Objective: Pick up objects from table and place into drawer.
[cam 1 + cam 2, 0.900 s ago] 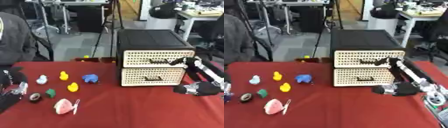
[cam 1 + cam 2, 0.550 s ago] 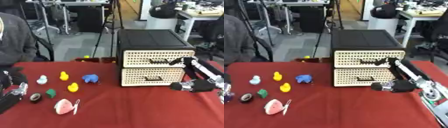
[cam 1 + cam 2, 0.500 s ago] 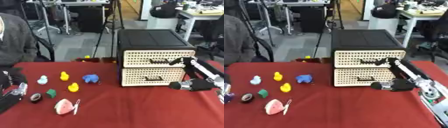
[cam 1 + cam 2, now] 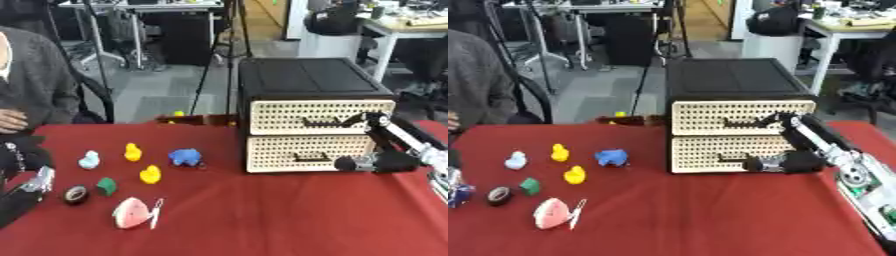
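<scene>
A black drawer unit stands at the back right of the red table, with both cream perforated drawers shut. My right hand hangs level with the lower drawer, its tip just right of the dark handle. On the left lie two yellow ducks, a blue toy, a pale blue toy, a small green piece, a black roll and a pink and white piece with a thin stick. My left hand rests open at the lower left edge.
The red table cloth spreads in front of the drawer unit. A person in a grey sleeve sits at the far left edge. Chairs, stands and desks fill the room behind the table.
My right hand has moved a little and slightly down, staying at the front of the lower drawer near its handle. The toys have not moved.
</scene>
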You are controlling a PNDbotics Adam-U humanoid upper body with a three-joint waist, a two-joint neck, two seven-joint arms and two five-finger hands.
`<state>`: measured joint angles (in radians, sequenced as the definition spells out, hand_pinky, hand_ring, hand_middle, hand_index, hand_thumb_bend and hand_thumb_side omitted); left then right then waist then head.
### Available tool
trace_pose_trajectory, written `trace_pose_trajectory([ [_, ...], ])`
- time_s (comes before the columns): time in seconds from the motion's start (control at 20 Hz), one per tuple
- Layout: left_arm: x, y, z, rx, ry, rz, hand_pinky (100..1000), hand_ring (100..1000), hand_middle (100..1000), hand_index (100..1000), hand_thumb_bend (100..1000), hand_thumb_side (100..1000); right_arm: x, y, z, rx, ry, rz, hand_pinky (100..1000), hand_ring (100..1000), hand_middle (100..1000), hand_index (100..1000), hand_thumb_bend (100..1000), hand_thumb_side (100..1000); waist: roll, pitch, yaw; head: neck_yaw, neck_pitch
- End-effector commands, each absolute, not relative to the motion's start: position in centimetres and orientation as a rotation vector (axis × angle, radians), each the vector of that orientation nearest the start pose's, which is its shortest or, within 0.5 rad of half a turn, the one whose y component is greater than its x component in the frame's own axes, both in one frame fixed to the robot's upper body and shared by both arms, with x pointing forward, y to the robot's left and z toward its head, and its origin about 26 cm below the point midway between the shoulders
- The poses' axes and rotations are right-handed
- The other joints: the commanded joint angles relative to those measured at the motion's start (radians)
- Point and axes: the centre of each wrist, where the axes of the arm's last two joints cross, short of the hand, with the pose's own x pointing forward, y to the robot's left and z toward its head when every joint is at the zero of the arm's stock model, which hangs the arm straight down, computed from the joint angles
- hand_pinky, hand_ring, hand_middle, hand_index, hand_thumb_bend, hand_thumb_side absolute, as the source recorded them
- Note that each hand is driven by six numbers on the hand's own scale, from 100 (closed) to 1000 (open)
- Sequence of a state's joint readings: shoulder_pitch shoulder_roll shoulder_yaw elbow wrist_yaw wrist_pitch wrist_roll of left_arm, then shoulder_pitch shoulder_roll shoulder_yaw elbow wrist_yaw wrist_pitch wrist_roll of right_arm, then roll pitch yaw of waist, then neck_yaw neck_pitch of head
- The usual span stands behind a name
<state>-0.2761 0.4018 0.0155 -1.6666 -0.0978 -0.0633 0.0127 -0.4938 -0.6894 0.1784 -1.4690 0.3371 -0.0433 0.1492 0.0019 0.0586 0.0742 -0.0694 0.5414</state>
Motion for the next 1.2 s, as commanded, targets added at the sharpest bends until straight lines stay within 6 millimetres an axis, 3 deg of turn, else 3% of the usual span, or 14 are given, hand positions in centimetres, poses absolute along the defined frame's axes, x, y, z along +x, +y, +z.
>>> trace_pose_trajectory([
  [0.05,33.8,30.9,13.8,0.388,-2.008,-0.446,623,569,574,779,107,220,38.2,-34.4,18.4,-0.747,-1.722,1.065,100,100,100,765,1000,743,0.002,-0.007,0.003,-0.003,-0.011],
  [1.2,34.2,30.3,14.6,0.368,-2.036,-0.456,625,569,575,780,100,219,40.2,-36.1,19.7,-0.834,-1.704,0.998,100,100,100,767,1000,742,0.006,0.025,0.050,-0.013,-0.028],
])
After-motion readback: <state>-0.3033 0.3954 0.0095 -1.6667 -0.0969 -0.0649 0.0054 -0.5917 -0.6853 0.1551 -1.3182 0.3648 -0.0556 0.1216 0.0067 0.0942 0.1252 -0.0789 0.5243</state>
